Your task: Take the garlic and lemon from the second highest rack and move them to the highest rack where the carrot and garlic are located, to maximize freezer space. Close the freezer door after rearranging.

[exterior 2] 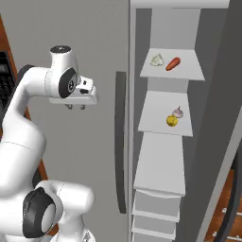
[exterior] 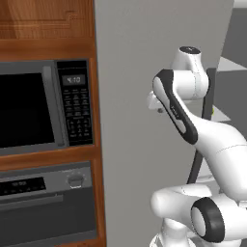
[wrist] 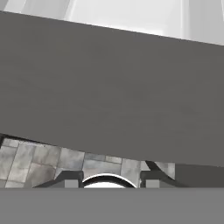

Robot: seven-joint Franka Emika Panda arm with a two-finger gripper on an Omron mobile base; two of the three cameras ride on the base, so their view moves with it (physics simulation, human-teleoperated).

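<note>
So the freezer [exterior 2: 179,28] is standing open and nothing's been moved yet, I'd say we're right at the start, before the first pick. The lemon [exterior 2: 172,121] sits on the second highest rack [exterior 2: 156,120] with a garlic bulb [exterior 2: 178,112] touching it at about 1 o'clock. Up on the highest rack [exterior 2: 186,73] there's the other garlic [exterior 2: 157,60] with the carrot [exterior 2: 173,63] just at its 3 o'clock. The gripper [exterior 2: 75,107] hangs out in front of the closed door panel [exterior 2: 80,156], well off at 9 o'clock from the shelves, fingers pointing down, spread apart with nothing between them. Next move probably needs a swing over toward 3 o'clock and into the second shelf to grab the lemon or garlic
</note>
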